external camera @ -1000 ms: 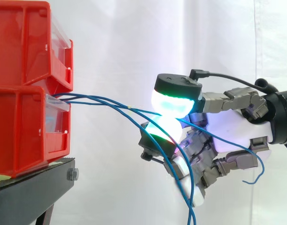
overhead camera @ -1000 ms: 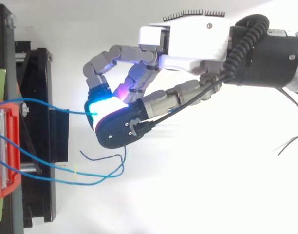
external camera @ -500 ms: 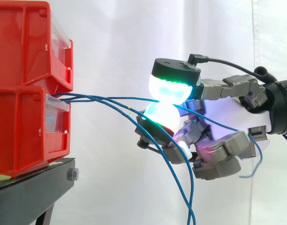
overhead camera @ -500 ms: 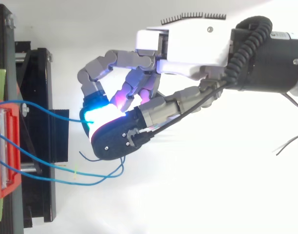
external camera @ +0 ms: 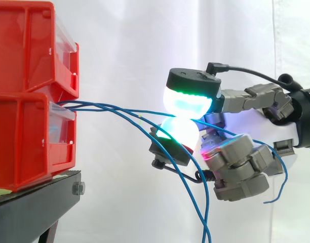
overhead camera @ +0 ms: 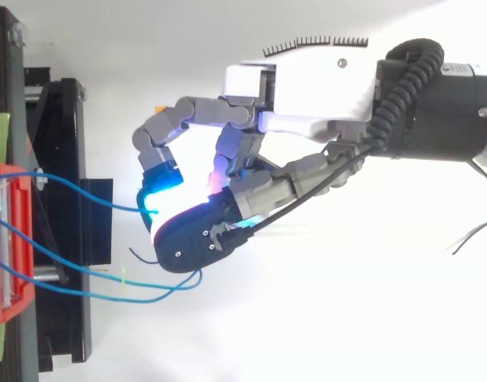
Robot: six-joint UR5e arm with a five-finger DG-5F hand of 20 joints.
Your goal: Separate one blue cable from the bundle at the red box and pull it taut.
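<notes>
While pinching one blue cable between two glowing fingertips, pressed pad to pad, sits right of centre in the side view, well apart from the red box at the left edge. Belongs to the hand, with the remaining fingers now rolled into a tight fist under the pinch; half a second ago only partly curled, a second ago hanging loose toward the bottom edge. Has also eased slightly right and lower in the side view since the last frame, away from the box.

Seen from above, holds the same cable left of centre, running from the box at the left edge in a gentle slope to the pinch, a little steeper than a second ago. Not taut yet, by the look of it: keeps a soft curve in both views.

Leaves the rest of the bundle out of the grip, sagging from the box mouth toward the bottom of the side view and passing close by the lower finger. Trails the loose tail of the held cable past the palm toward the lower right.

Judged: separation done, grip secured, pull barely begun; needs further retreat to the right to take out the slack. Worth watching for slip through the pads.
</notes>
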